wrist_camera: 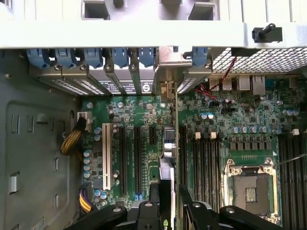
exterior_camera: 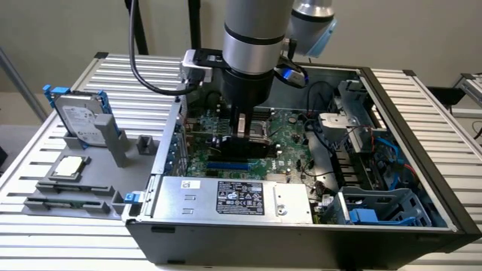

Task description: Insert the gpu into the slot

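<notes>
My gripper [exterior_camera: 242, 132] reaches down into the open computer case and is shut on the gpu [exterior_camera: 245, 148], a flat black card held upright just over the green motherboard [exterior_camera: 290, 127]. The slot [exterior_camera: 228, 166], a bright-blue strip, lies just in front of the card's lower edge in the exterior view. In the wrist view the gpu [wrist_camera: 166, 172] shows edge-on between the two black fingers [wrist_camera: 153, 211] of my gripper [wrist_camera: 169, 203]. Its metal bracket end reaches toward the case's rear openings [wrist_camera: 165, 62]. Whether the card touches the slot I cannot tell.
A silver labelled power-supply box [exterior_camera: 233, 197] stands in front of the motherboard. The CPU socket [wrist_camera: 250, 189] and black memory slots [wrist_camera: 204, 163] lie beside the card. Cables [exterior_camera: 331, 164] and a blue drive cage [exterior_camera: 376, 212] fill the exterior view's right. A hard drive [exterior_camera: 79, 118] stands outside the case.
</notes>
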`<state>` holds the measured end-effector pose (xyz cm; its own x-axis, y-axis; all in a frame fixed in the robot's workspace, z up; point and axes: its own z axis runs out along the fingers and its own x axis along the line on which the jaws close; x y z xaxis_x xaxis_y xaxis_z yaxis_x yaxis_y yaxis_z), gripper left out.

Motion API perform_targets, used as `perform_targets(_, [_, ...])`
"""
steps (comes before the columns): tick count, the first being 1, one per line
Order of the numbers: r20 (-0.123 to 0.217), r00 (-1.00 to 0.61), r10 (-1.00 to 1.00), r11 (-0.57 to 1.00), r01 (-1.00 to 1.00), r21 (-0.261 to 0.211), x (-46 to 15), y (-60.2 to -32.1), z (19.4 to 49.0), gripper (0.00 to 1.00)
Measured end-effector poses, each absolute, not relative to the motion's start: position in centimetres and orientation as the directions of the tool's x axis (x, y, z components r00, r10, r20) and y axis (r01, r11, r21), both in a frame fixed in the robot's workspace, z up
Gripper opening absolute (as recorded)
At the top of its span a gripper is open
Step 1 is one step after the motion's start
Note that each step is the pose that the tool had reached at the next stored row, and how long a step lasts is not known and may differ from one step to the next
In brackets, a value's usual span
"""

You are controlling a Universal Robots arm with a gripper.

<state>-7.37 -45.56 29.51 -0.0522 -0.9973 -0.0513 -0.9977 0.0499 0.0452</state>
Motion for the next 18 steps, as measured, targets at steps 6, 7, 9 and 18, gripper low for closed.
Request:
perform_targets(6, [-0.05,-0.053,-0.997,0.05,-0.997,0.062,-7.0,-45.6,28.9,0.26])
perform_targets(7, [-0.05,-0.053,-0.997,0.05,-0.997,0.063,-7.0,-45.6,28.9,0.26])
perform_targets(9, [-0.05,-0.053,-0.997,0.05,-0.997,0.064,-7.0,-45.6,28.7,0.26])
perform_targets(18, [-0.049,-0.053,-0.997,0.05,-0.997,0.065,-7.0,-45.4,27.7,0.26])
